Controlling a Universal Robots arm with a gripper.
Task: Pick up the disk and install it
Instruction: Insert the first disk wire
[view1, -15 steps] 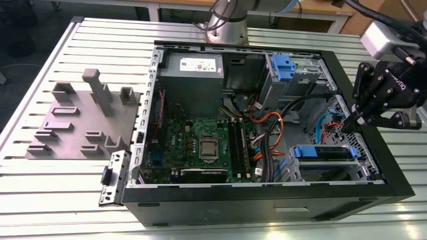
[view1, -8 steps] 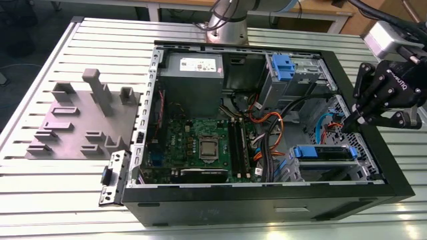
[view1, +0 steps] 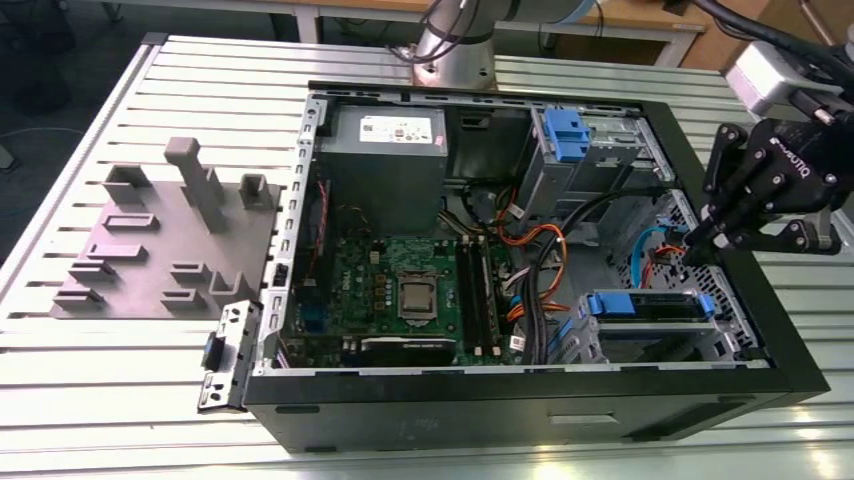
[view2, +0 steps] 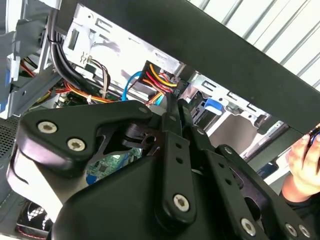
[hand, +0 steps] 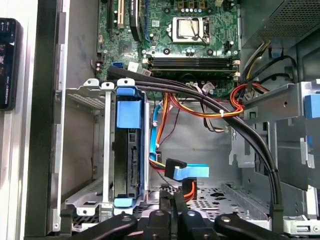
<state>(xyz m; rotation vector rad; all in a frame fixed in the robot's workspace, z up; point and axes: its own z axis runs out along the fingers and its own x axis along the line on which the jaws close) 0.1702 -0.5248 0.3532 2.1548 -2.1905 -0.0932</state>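
The disk sits edge-on in its cage, label hidden; the gripper's fingertips are in view.

The gripper is matte black, built of angular linked bars, with white lettering along its body. Silver round-headed screws dot each joint (plain in the second wrist view). Behind stands a silvery-grey cylindrical arm base.

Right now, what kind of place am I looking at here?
Probably a robotics lab or test bench for computer assembly: an opened desktop computer case lies on a slotted aluminium table, beside a grey fixture plate, with the robot's hand hovering over the drive bay.
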